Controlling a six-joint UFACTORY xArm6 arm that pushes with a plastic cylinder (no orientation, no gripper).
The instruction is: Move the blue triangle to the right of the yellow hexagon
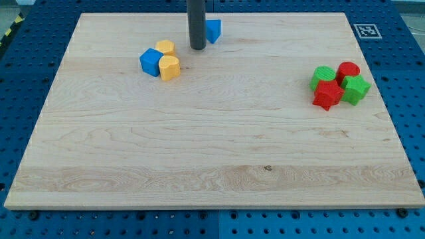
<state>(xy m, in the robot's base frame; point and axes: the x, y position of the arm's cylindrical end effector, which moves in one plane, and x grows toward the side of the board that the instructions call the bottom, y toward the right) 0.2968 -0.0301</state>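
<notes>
Stopped beside the blue triangle, on the side toward the yellow hexagon
No jaws showing; my tip is sitting just left of the triangle, far on the desk; rounding behind it seems advisable.

A pale wooden board with visible grain is laid flat, and most of the view is taken up by it. It's surrounded by a blue perforated surface dotted with rows of small holes. A black-and-white square marker is seen by the board's top right corner. Lighting is even, shadows kept soft.
</notes>
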